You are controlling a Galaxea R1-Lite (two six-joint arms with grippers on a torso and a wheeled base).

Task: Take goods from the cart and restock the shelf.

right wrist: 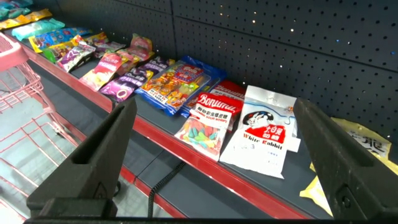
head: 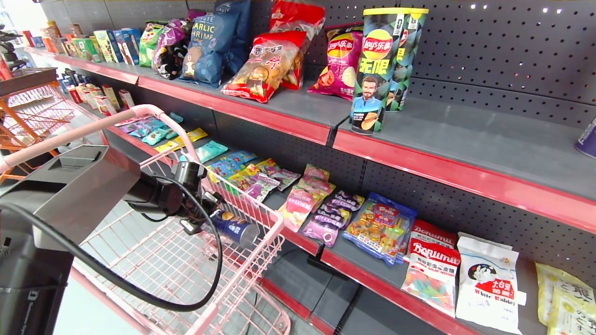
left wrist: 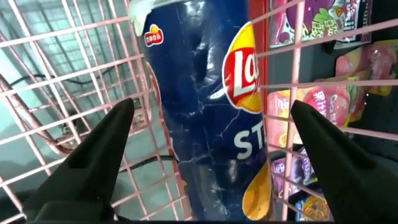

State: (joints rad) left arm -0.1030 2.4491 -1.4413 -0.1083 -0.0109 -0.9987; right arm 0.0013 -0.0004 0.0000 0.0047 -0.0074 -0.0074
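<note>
A dark blue chip can [head: 238, 230] lies in the pink wire cart [head: 272, 219], against its wall nearest the shelf. My left gripper [head: 210, 220] is down inside the cart at the can's end. In the left wrist view the can [left wrist: 205, 118] fills the space between the two black fingers [left wrist: 93, 162], which stand apart on either side of it, so the left gripper [left wrist: 211, 165] is open. My right gripper [right wrist: 214, 168] hangs open and holds nothing, out in front of the lower shelf [right wrist: 186, 146].
Two tall chip cans [head: 378, 70] stand on the grey upper shelf [head: 465, 135], with bare board to their right. Snack bags line that shelf to the left. Candy bags [head: 379, 225] and a white bag [head: 489, 284] lie on the lower shelf. An orange cart [head: 32, 107] stands far left.
</note>
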